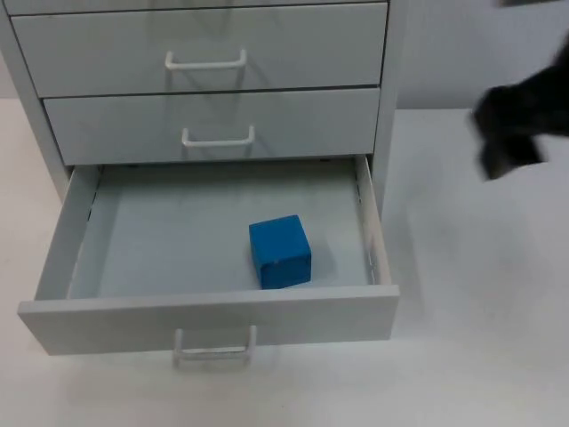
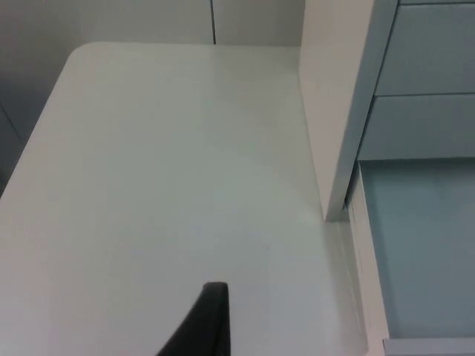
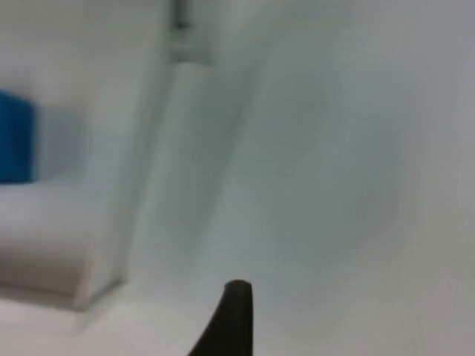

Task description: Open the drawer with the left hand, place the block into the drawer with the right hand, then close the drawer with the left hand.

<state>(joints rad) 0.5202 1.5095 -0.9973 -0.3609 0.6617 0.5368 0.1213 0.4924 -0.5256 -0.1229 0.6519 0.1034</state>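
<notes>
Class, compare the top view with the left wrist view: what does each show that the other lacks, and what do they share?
Top view alone: the blue block lying inside the open bottom drawer, the white handles on the drawer fronts, and the right gripper, blurred, above the table to the right of the cabinet.

Left wrist view alone: the table's rounded far corner against the wall, and the left gripper's black fingertip over the bare table beside the cabinet.

Both: the grey cabinet, the open drawer and the white table.

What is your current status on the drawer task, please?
Right gripper over table right of cabinet. Left gripper beside cabinet's left. Blue block inside open bottom drawer. Drawer path unobstructed.
</notes>
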